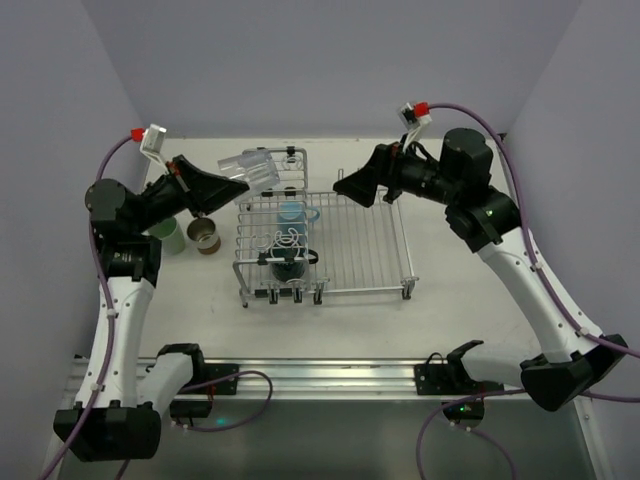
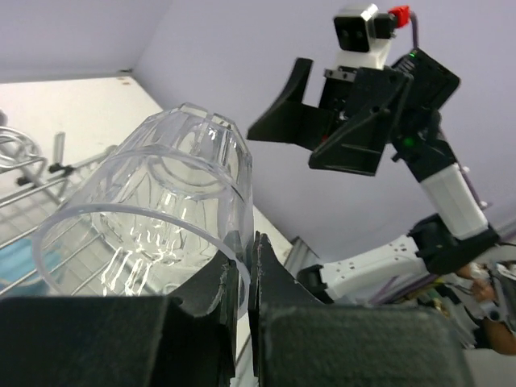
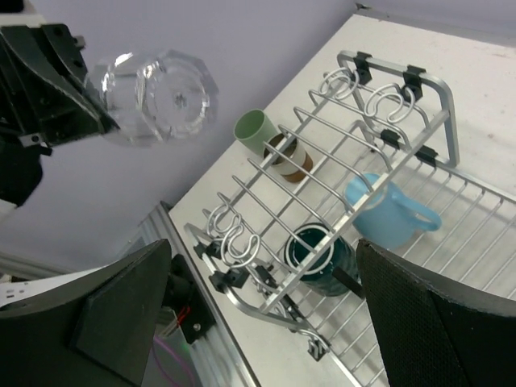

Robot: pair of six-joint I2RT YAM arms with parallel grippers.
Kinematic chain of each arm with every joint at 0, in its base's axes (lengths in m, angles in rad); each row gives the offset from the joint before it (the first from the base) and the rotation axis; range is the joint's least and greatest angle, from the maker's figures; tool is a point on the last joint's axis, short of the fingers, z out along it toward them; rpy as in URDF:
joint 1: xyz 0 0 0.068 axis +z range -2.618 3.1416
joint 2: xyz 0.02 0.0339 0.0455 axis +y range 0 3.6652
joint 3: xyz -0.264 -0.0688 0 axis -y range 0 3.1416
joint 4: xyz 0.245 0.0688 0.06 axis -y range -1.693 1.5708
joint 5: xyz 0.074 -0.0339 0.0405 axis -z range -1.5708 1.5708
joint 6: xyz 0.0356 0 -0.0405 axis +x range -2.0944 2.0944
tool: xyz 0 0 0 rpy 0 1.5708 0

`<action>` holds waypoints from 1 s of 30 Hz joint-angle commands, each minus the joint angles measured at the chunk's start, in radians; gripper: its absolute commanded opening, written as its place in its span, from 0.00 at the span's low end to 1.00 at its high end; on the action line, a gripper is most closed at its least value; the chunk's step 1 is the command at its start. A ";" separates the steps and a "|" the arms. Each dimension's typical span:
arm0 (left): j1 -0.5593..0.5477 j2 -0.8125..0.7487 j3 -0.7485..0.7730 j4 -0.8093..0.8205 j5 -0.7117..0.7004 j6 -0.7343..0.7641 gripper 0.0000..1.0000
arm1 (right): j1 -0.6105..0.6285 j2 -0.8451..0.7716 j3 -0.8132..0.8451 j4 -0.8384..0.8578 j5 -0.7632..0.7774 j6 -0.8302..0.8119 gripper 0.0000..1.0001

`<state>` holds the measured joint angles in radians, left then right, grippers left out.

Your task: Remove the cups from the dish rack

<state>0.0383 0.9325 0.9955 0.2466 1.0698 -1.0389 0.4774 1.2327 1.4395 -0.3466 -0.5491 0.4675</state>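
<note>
My left gripper [image 1: 238,182] is shut on the rim of the clear glass [image 1: 250,170], holding it tilted in the air above the left end of the dish rack [image 1: 360,250]. The glass fills the left wrist view [image 2: 153,218], rim pinched between the fingers [image 2: 270,282], and shows in the right wrist view [image 3: 157,95]. The light-blue mug [image 1: 294,215] and dark teal cup [image 1: 289,265] sit in the rack. The pale green cup [image 1: 170,236] and brown cup [image 1: 207,238] stand on the table left of the rack. My right gripper [image 1: 345,186] is open and empty above the rack's far side.
The rack's raised narrow section with wire loops [image 3: 242,238] runs along its left side. Purple walls enclose the white table [image 1: 470,300] at back and sides. A metal rail [image 1: 330,375] lies along the near edge.
</note>
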 commanded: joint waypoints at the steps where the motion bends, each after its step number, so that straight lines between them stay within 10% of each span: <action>1: 0.051 -0.015 0.072 -0.231 -0.002 0.161 0.00 | -0.002 -0.038 -0.025 -0.028 0.061 -0.047 0.99; 14: 0.081 0.008 0.356 -0.889 -0.805 0.588 0.00 | -0.002 -0.050 -0.094 -0.066 0.124 -0.112 0.99; 22: 0.081 0.010 0.330 -1.177 -1.347 0.507 0.00 | -0.002 -0.022 -0.099 -0.078 0.138 -0.115 0.99; 30: 0.081 -0.149 0.146 -1.273 -1.559 0.249 0.00 | -0.002 -0.010 -0.106 -0.080 0.120 -0.101 0.99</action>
<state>0.1116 0.8310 1.1687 -0.9817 -0.3122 -0.6506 0.4774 1.2156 1.3346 -0.4282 -0.4358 0.3729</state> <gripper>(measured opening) 0.053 0.987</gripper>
